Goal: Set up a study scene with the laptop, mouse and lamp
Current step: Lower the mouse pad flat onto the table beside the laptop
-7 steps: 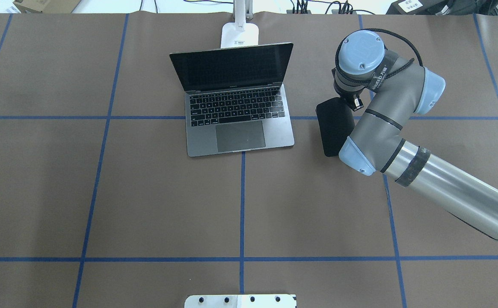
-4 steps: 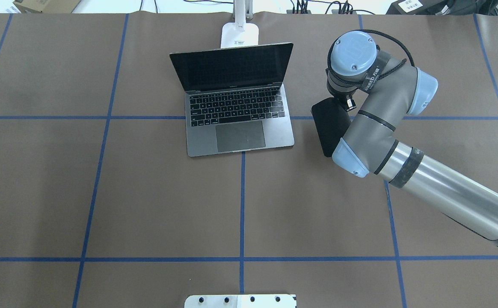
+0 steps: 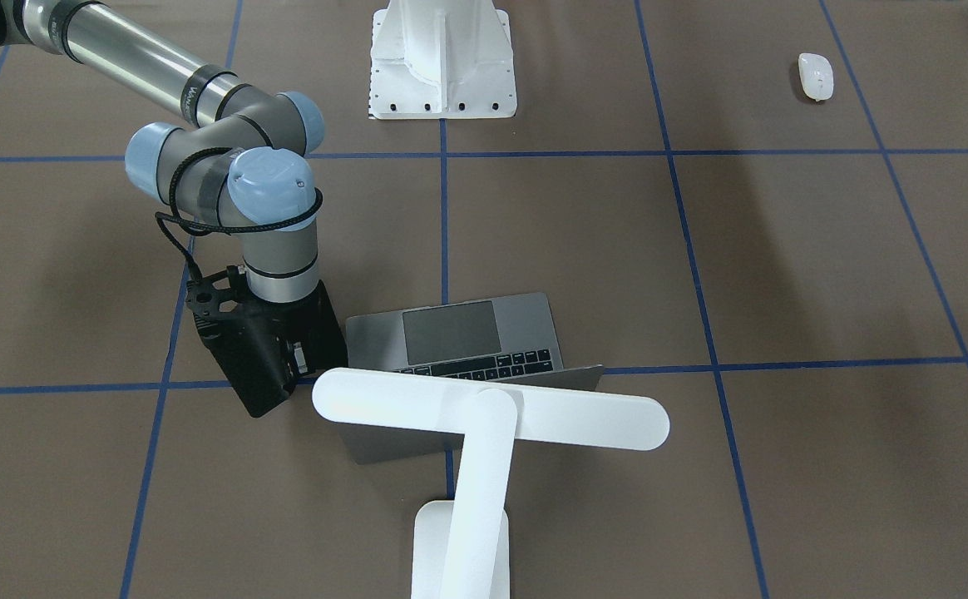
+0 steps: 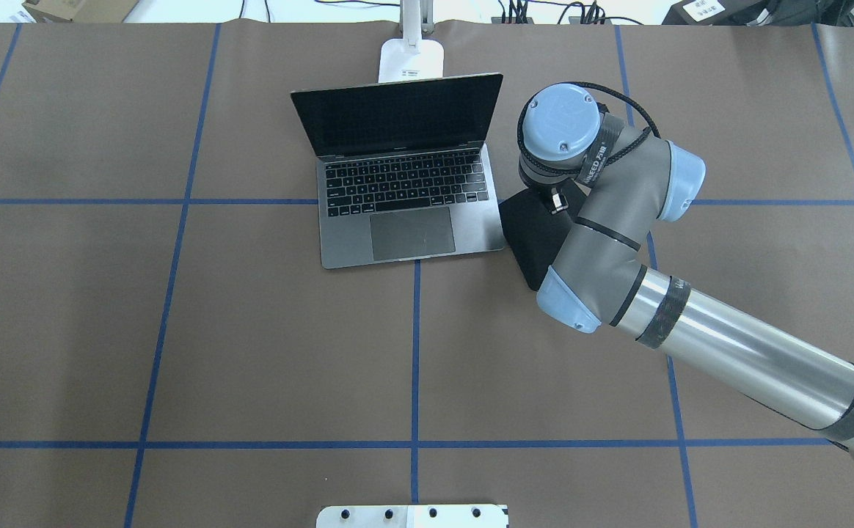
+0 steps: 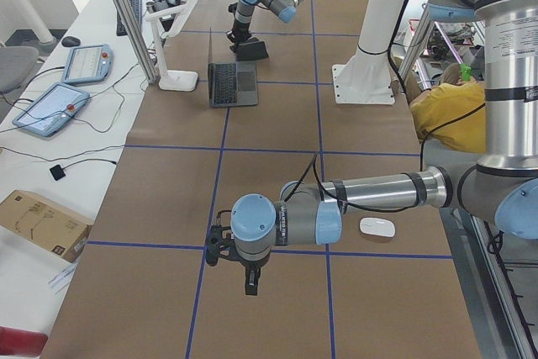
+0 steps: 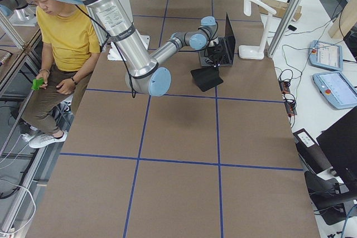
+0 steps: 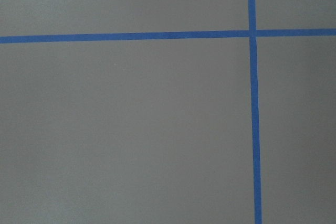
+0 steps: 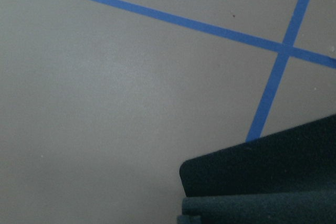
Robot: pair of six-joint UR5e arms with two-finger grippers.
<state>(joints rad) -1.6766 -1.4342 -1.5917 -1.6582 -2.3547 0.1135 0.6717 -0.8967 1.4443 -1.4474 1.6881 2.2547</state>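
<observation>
The right arm (image 4: 728, 345) is reaching in from the robot-side right corner of the worktop (image 4: 251, 352). Its silver forearm is slanting toward the far edge and its wrist is pointing down at a slight tilt. The right gripper (image 4: 559, 204), mostly hidden under that wrist, is pinching the black pad (image 4: 526, 235) by one edge. The pad is hanging tilted just beside the right edge of the laptop (image 4: 401, 176), and I cannot tell whether they are touching. The left arm (image 5: 370, 195) is held well above the worktop near its left end. The left gripper (image 5: 250, 282) is pointing down beside the blue tape lines (image 5: 277, 251), but I cannot tell whether its fingers are spread or pressed together.

The laptop is sitting open near the middle of the far edge, showing a dark screen, black keys, a large grey trackpad and a space-grey deck. The lamp (image 3: 484, 416) is standing at the far edge directly behind the laptop's lid. It is matte white, and its long bar head is raised behind the laptop. The mouse (image 3: 815, 76), small, white and glossy, is lying by the robot-side edge toward the left end, well apart from the laptop.

A small printed label is showing on the lamp's base and white lettering on the right arm's black bands, all too small to read.
</observation>
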